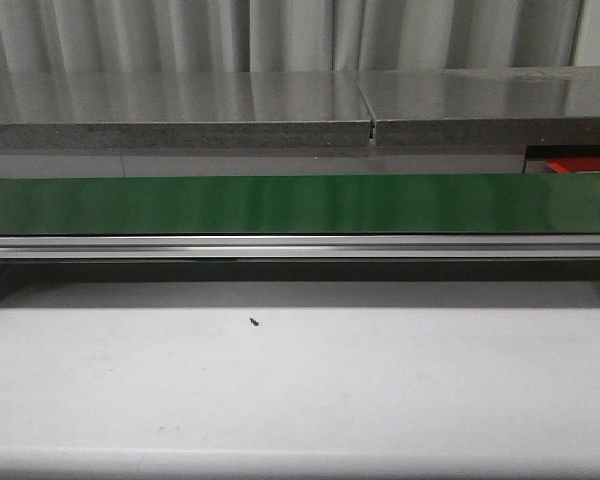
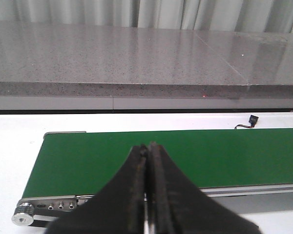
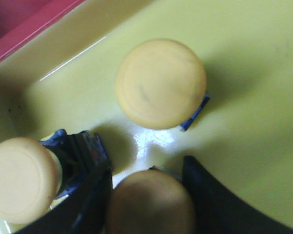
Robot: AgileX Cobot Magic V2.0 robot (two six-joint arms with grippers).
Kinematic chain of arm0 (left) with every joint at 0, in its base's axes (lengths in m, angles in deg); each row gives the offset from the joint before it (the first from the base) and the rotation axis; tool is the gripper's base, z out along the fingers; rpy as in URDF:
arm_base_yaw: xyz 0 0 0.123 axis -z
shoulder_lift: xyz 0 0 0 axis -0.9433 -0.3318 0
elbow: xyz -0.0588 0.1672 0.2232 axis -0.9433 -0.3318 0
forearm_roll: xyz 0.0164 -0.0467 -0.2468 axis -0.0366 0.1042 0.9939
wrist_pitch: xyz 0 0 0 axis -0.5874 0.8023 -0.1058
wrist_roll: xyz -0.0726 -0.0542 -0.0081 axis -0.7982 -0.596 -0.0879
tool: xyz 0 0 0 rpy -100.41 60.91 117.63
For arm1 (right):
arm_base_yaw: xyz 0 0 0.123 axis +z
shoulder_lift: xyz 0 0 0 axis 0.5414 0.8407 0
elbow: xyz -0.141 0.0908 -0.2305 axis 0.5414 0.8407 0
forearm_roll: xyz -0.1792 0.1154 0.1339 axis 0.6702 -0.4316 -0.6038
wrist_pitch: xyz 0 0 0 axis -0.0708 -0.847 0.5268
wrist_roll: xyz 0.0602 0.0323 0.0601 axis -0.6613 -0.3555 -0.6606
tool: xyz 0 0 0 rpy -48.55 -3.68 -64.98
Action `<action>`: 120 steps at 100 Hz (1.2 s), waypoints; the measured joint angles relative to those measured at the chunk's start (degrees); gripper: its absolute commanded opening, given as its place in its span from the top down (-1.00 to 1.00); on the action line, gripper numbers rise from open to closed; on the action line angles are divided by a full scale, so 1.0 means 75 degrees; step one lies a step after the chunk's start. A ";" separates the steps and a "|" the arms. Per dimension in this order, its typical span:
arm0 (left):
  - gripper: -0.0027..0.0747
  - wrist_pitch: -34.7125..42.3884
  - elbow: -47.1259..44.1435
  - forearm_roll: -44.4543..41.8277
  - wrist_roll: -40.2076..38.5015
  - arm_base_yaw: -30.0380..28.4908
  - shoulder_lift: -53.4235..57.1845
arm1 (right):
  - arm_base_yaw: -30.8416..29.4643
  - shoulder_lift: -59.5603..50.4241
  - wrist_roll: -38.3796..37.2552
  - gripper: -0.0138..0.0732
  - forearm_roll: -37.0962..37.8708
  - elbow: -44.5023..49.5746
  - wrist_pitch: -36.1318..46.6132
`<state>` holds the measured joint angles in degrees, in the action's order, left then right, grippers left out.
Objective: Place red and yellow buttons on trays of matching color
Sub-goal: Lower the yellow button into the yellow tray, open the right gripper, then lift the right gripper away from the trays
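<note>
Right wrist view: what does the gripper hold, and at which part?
The right gripper has a yellow button between its fingers, gripped at the sides of its cap, over the yellow tray.

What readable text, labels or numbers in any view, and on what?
None readable in any view.
Green conveyor belt: plain, no markings.
Grey stone counter: no text.
Yellow buttons in the yellow tray: caps are blank; blue part under them shows no legible print.
Small black part with a wire beyond the belt: too small to tell.
Left gripper and right gripper: no labels visible.
</note>
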<state>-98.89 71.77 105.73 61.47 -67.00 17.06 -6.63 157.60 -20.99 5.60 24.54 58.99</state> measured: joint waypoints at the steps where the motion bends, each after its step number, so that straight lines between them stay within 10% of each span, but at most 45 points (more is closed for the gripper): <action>1: 0.98 0.0000 0.0000 0.0000 0.0000 0.0000 0.0000 | 0.0000 0.0000 0.0000 -0.14 0.0000 0.0000 0.0000; 13: 0.98 0.0000 0.0000 0.0000 0.0000 0.0000 0.0000 | 0.0000 0.0008 0.0000 -0.41 -0.0013 0.0000 0.0000; 64: 0.98 0.0000 0.0000 0.0000 0.0000 0.0000 0.0000 | 0.0225 -0.2328 0.0073 -0.40 -0.0013 0.0000 -0.0197; 120: 0.98 0.0000 0.0000 0.0000 0.0000 0.0000 0.0000 | 0.4188 -0.5115 0.1632 -0.36 0.0048 0.0091 -0.0659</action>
<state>-98.89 71.77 105.73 61.47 -67.00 17.06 24.78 119.24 -8.76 5.96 25.22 54.05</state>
